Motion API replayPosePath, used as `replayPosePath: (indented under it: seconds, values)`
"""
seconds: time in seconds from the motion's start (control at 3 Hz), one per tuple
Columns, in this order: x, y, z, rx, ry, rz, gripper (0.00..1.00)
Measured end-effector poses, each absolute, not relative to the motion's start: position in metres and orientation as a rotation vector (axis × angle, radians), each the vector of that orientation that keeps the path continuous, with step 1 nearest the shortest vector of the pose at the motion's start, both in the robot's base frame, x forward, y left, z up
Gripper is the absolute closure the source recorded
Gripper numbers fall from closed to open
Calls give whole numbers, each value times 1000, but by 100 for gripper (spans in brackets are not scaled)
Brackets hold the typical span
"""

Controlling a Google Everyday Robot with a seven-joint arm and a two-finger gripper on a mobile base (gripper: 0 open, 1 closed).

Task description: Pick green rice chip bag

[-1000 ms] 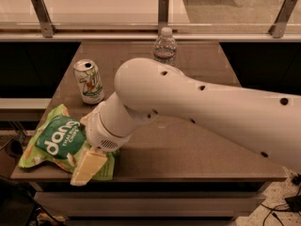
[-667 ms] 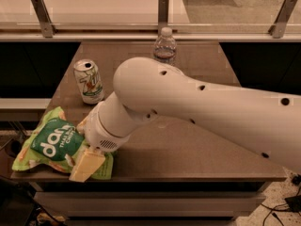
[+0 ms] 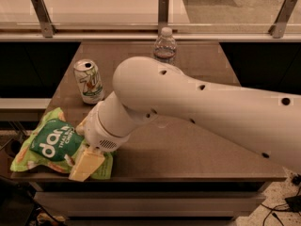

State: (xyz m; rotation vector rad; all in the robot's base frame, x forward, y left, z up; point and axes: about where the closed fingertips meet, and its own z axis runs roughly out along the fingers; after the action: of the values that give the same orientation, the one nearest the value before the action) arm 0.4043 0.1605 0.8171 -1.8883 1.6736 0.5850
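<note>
The green rice chip bag (image 3: 52, 144) is a crinkled light-green foil bag with a dark-green "dang" patch. It lies at the front left corner of the table (image 3: 188, 145), its left end hanging past the edge. My gripper (image 3: 89, 158) sits at the bag's right end, below the big white wrist. It is shut on the bag's right edge. One pale fingertip (image 3: 86, 165) shows over the foil; the other partly shows at the wrist's upper left. The bag's right part is covered by the arm.
A white-and-green soda can (image 3: 89, 81) stands behind the bag at the left. A clear water bottle (image 3: 165, 46) stands at the back middle. My white arm (image 3: 211, 107) crosses the table from the right. A railing with metal posts (image 3: 163, 8) runs behind.
The bag has turned and tipped, its left end dropping a little toward the table's corner. The gripper has stayed at the bag's right edge. Can and bottle have not moved.
</note>
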Motion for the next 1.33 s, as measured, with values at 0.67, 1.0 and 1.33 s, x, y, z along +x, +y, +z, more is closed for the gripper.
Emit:
replayPosePath:
  seconds: [0.67,1.0,1.33]
  values:
    - [409,155,833,-1887,1636,576,100]
    - [412,143,855,-1867,1582,574,100]
    - [415,130,870,-1839,1530,575,100]
